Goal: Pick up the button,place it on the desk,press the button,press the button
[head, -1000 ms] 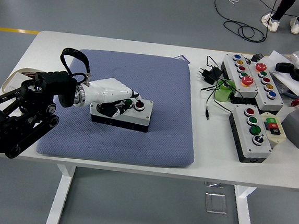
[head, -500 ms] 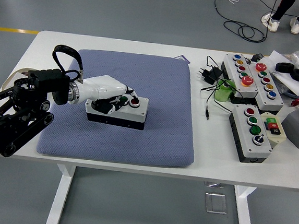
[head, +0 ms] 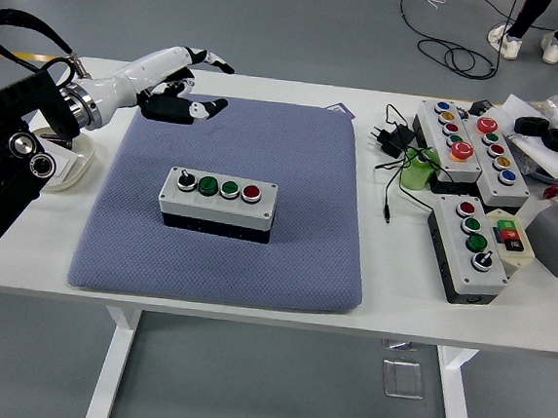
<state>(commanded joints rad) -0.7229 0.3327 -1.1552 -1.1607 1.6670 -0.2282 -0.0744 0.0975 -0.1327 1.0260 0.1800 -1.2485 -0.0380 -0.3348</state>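
left hand [head: 177,88]: upper left, fingers spread, holding nothing | button box [head: 218,201]: centre of blue mat [head: 302,172]

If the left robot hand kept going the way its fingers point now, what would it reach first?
Probably nothing soon: the left robot hand points right, raised over the blue mat's far edge. Height is unclear; the black adapter lies roughly ahead.

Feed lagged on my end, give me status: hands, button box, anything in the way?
Left hand open, raised over pad's far-left corner. Right hand not in view. Button box sits free on the blue pad. Nothing blocking it.
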